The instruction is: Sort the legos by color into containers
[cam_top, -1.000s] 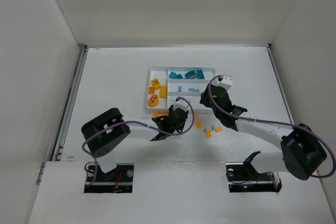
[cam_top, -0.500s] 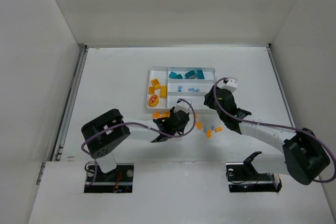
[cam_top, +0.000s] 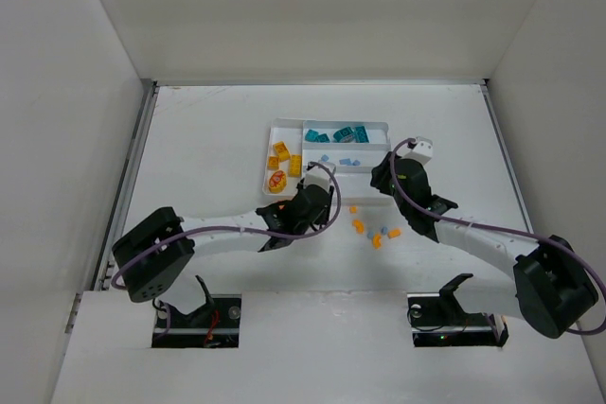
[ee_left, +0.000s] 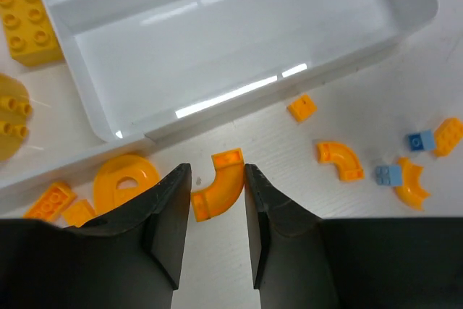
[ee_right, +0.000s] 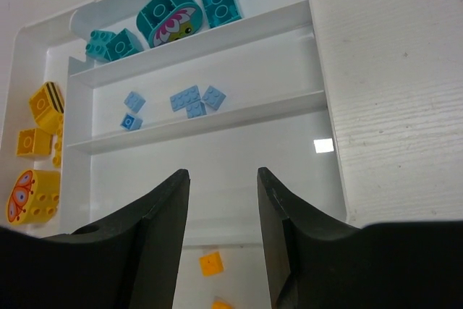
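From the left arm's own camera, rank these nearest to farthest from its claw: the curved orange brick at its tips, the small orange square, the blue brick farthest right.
1. curved orange brick: between the left gripper's fingers.
2. orange square tile: ahead, to the right.
3. blue brick: far right edge.

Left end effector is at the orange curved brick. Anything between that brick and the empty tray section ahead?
Only the tray's near wall, directly ahead of the orange curved brick in the left end effector; it needs lifting over. The orange arch and small orange square lie off to the sides.
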Available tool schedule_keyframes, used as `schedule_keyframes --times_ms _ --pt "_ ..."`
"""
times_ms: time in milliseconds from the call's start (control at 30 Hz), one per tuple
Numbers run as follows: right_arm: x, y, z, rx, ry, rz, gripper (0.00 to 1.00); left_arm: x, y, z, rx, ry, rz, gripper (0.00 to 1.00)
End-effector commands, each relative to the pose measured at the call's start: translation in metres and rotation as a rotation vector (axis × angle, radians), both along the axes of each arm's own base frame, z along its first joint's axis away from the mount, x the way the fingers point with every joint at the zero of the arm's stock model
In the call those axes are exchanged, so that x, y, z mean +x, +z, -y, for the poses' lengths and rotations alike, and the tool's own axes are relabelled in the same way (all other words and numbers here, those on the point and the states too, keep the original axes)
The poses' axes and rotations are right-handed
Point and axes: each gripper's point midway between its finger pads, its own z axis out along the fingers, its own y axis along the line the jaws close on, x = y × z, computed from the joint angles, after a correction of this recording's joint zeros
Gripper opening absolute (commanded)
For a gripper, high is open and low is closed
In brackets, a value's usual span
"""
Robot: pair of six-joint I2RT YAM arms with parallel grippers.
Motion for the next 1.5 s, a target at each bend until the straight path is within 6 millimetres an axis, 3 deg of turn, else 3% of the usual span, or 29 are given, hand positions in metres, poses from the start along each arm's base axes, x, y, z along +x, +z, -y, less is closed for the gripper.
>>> schedule_keyframes --times_ms 0,200,300,467,633,733,967,1100,1333,1467 --pt "0.003 0.013 -0.004 0.026 0.014 0.052 0.49 0.024 0.035 0.001 -0.075 0.045 0.042 0.19" --pt "0.003 0.018 -0.012 0.016 0.048 0.061 0.36 0.073 0.042 -0.003 -0.134 0.123 0.049 0.19" --pt "0.002 0.018 -0.015 0.01 0.058 0.061 0.36 0.09 0.039 0.0 -0.147 0.145 0.054 0.19" --pt "0.001 0.02 -0.015 0.008 0.061 0.067 0.37 0.096 0.035 0.011 -0.137 0.126 0.049 0.23" --pt "-0.002 0.024 -0.022 -0.001 0.097 0.077 0.37 0.1 0.038 0.007 -0.141 0.155 0.058 0.42" --pt "-0.004 0.022 -0.033 -0.012 0.14 0.071 0.31 0.096 0.045 0.007 -0.155 0.151 0.069 0.47" --pt "-0.012 0.028 -0.062 -0.036 0.231 0.097 0.24 0.083 0.054 -0.012 -0.2 0.171 0.073 0.42" --pt "-0.024 0.025 -0.097 -0.067 0.371 0.109 0.24 0.07 0.056 -0.033 -0.241 0.21 0.066 0.38" --pt "-0.061 0.002 -0.175 -0.156 0.669 0.084 0.39 0.037 0.033 -0.095 -0.253 0.321 0.011 0.34" --pt "-0.084 -0.014 -0.204 -0.175 0.785 0.071 0.51 0.023 0.02 -0.122 -0.242 0.368 -0.001 0.35"
